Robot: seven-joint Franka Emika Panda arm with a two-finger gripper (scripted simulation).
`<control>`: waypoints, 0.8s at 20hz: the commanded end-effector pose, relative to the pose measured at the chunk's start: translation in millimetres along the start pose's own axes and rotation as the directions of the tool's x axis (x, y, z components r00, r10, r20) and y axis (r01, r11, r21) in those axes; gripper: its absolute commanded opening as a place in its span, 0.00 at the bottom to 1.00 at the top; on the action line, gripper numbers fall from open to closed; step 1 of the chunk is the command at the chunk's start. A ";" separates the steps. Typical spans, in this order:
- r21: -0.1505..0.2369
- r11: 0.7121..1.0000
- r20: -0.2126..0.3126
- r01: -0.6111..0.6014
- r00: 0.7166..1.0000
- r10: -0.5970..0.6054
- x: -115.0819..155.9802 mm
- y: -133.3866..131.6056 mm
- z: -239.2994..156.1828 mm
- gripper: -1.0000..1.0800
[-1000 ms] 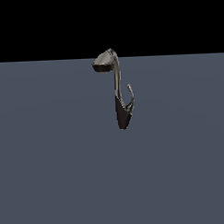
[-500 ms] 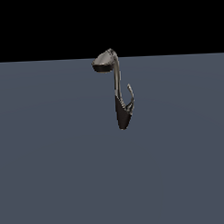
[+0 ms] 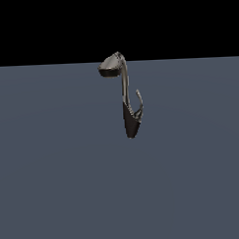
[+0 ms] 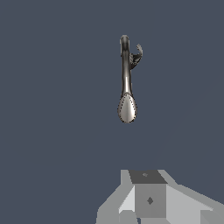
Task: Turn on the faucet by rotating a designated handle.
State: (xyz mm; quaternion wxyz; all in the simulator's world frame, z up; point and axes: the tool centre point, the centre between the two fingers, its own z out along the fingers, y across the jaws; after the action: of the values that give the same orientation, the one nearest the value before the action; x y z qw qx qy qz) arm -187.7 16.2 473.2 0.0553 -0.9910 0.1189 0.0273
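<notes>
The faucet point(image 3: 124, 94) stands on the grey floor, dark and glossy, with a thin curved neck and a tapered base. Its oval silvery spout head point(image 3: 111, 65) points toward the exterior view's left. The handle point(image 3: 139, 103), a small curved lever with a pointed tip, branches from the lower body on the exterior view's right. From the wrist view I look down on the faucet point(image 4: 126, 74), its spout head point(image 4: 127, 108) and the handle point(image 4: 138, 54). My gripper point(image 4: 148, 188) shows only as grey blocks at the picture's edge, well apart from the faucet. Its jaws are not clearly visible.
A flat grey floor point(image 3: 55, 183) stretches all around the faucet, ending at a black background. The arm does not appear in the exterior view.
</notes>
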 end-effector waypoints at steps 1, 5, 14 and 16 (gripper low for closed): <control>0.025 0.997 0.025 -0.070 0.997 0.070 17.1 -4.5 9.5 0.00; 0.063 0.981 0.070 -0.186 0.981 0.182 45.6 -9.7 25.5 0.00; 0.129 0.884 0.188 -0.450 0.886 0.424 111.9 -11.7 66.8 0.00; 0.139 0.850 0.217 -0.508 0.853 0.474 126.9 -10.2 77.3 0.00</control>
State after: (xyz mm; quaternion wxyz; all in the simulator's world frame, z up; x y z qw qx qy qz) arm -75.9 8.4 397.9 0.1430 -0.9220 0.3432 0.1080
